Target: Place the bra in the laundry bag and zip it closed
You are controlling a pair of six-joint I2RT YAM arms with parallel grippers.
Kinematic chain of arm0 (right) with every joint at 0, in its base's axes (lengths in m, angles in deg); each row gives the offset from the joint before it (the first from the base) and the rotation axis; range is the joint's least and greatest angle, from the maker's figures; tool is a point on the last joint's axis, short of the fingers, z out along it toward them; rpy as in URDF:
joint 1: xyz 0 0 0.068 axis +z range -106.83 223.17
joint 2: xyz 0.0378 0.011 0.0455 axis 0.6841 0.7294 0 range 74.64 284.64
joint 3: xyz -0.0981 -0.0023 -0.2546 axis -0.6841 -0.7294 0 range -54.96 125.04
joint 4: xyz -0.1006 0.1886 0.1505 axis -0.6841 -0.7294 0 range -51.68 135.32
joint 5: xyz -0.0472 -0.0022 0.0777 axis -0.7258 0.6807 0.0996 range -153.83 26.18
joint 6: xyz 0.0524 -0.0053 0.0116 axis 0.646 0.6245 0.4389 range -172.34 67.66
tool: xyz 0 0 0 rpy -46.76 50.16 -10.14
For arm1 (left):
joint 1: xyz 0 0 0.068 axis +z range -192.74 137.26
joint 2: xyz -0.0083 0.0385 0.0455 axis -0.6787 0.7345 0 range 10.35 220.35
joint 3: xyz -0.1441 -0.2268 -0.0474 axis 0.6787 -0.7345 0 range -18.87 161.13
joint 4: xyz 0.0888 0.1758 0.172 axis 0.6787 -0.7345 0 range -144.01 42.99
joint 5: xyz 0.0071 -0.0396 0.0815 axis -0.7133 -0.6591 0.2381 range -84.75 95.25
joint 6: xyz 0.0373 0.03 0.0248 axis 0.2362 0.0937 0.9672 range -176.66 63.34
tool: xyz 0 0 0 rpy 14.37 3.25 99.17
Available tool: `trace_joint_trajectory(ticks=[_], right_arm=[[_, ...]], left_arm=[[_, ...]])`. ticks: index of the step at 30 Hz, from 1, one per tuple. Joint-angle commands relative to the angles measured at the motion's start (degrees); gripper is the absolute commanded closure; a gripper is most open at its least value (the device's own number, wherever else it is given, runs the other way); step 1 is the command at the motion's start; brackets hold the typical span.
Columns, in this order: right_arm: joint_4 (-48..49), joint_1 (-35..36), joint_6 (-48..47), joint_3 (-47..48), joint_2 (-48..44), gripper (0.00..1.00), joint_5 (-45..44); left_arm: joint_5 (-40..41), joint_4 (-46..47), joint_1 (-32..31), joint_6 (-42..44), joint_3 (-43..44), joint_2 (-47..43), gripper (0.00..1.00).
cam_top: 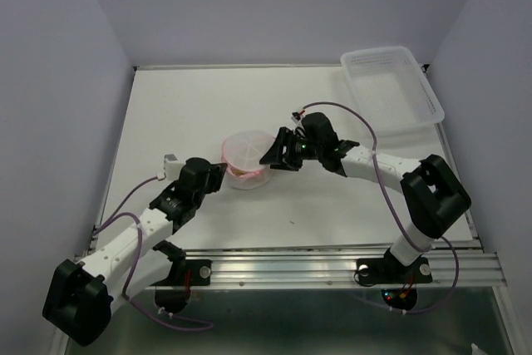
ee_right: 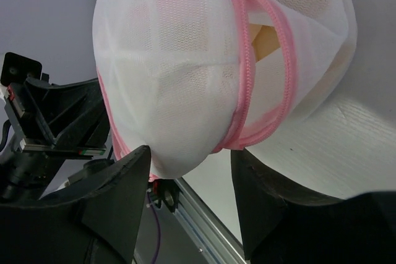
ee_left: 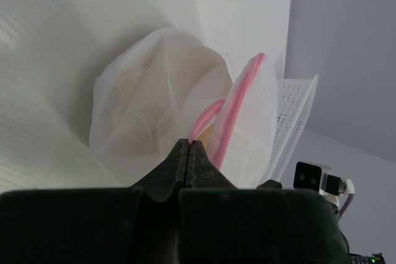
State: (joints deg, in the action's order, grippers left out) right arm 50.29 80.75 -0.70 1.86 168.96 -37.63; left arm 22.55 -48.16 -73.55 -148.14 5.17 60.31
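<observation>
The laundry bag (cam_top: 248,154), a white mesh dome with a pink zipper rim, stands mid-table between both grippers. My left gripper (cam_top: 223,174) is shut and pinches the bag's pink rim (ee_left: 204,115) at its fingertips (ee_left: 189,142). The bag fills the middle of the left wrist view (ee_left: 142,103). The tan bra (ee_right: 265,38) shows inside the bag through the gap in the zipper, which is partly open. My right gripper (cam_top: 271,155) is open, its fingers (ee_right: 130,171) straddling the lower end of the bag (ee_right: 173,72), close to the mesh.
A clear rectangular plastic basket (cam_top: 392,85) stands at the far right corner and shows behind the bag in the left wrist view (ee_left: 292,115). The left arm (ee_right: 55,115) is just left of the bag. The metal rail (cam_top: 332,265) runs along the near table edge.
</observation>
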Motion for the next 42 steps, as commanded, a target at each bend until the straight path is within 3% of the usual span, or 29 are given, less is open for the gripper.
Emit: trace_joint_trajectory(ticks=[1,7,18,22,23,25,29,32,36,38,42], right_arm=[[2.94,0.39,1.54,1.37,0.77,0.44,1.32],[3.29,0.39,2.06,2.24,0.42,0.55,-1.15],[4.08,0.39,3.56,6.99,4.11,0.55,0.44],[4.52,0.39,3.03,7.34,4.03,0.73,-0.44],[4.61,0.39,3.03,7.34,3.85,0.86,-1.14],[4.52,0.39,2.33,6.82,2.80,0.99,-2.81],[3.29,0.39,0.93,6.73,1.22,0.99,-4.66],[1.71,0.39,-0.04,7.08,0.34,0.99,-5.97],[1.71,0.39,-0.05,6.99,-0.89,0.99,-7.39],[1.71,0.39,-0.31,7.17,-1.25,0.99,-8.26],[1.80,0.39,-0.22,7.34,-2.21,0.99,-9.58]], left_arm=[[2.48,0.00,-0.48,-0.54,-0.92,-1.18,1.00],[2.12,0.18,-0.83,-0.80,-1.53,-1.18,1.00],[1.68,0.53,-0.83,1.04,-1.27,-1.70,1.00],[1.42,0.44,-0.92,2.10,-1.18,-1.70,1.00],[1.51,0.44,-1.01,2.62,-1.09,-1.79,1.00],[2.38,0.18,-0.92,3.67,-0.48,-2.14,1.00],[3.79,-0.87,-0.92,5.78,1.28,-2.14,1.00],[6.68,-3.15,-0.92,7.54,3.21,-1.18,0.93],[6.43,-5.61,-0.92,10.79,4.79,1.54,0.65],[6.34,-7.54,-0.83,10.89,5.15,2.51,0.60],[6.52,-13.95,-0.83,11.41,7.16,3.49,0.33]])
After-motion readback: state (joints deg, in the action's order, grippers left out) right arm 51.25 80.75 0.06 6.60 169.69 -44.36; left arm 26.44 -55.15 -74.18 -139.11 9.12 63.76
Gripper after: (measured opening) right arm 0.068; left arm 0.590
